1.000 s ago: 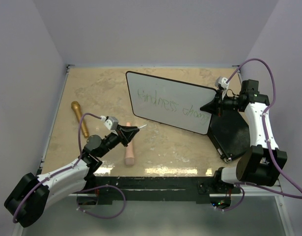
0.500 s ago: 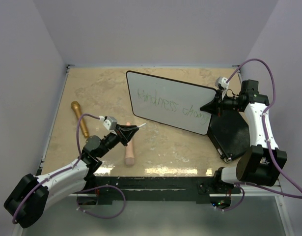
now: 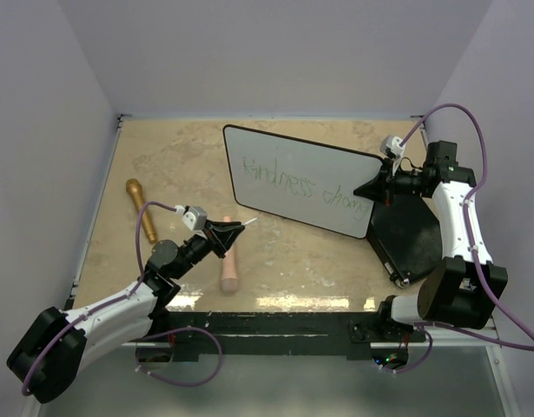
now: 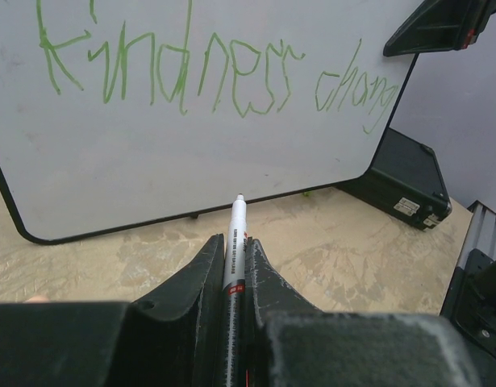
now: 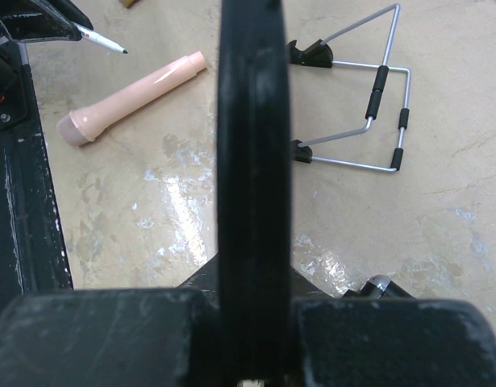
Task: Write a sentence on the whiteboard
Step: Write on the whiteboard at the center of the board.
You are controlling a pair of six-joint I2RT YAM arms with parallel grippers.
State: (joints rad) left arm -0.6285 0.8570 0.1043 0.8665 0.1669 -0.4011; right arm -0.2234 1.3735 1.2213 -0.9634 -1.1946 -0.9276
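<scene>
The left claw [image 3: 234,230] is clenched on a white pen [image 4: 235,230], gripped low on its barrel, with the tip sticking out toward 2 o'clock. The tip stops short of the whiteboard [image 3: 293,156], just apart from its lower edge. Behind the claw the left arm is folded, its forearm running from the raised elbow at 7 o'clock up toward the middle of the table [image 3: 180,156].

The right claw [image 3: 373,188] is clamped on the board's right edge and points to 9 o'clock. Its arm rises from the base at 5 o'clock, bends at a high elbow and reaches back in.

The board stands tilted up at centre right. The sentence [image 3: 297,184] reads "kindness chang" in green.

A black case [image 3: 414,234] lies at 4 o'clock of the board. A pink tube [image 3: 228,259] lies just under the left claw, and a gold one [image 3: 141,208] lies at 9 o'clock.
</scene>
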